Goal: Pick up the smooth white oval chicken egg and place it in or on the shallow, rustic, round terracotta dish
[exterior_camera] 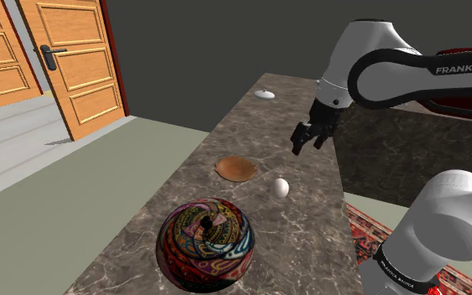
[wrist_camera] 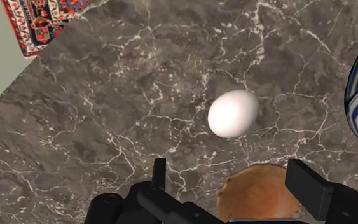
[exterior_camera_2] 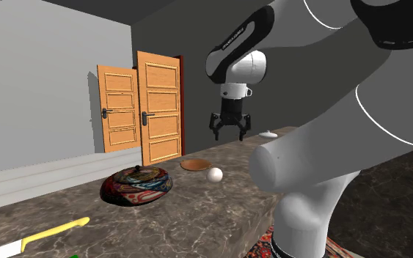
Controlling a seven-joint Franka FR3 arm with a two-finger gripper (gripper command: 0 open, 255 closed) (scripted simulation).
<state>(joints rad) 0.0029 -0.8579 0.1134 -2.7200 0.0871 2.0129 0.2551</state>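
Gripper (exterior_camera: 307, 144) wide open, empty, hovering above counter (exterior_camera: 309, 226). Egg (exterior_camera: 282, 188) lower centre of shoulder view, just right of dish (exterior_camera: 236, 168), apart. Advise: centre jaws over egg, descend, close gently

Soft even light, faint shadows on counter (exterior_camera: 309, 235), back wall (exterior_camera: 225, 42) dim, pics sharp thruout.

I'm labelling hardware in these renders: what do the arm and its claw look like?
The arm has glossy white rounded shells, dark joint bands and white FRANKA lettering on one band. The claw is all black, with two blocky fingers.
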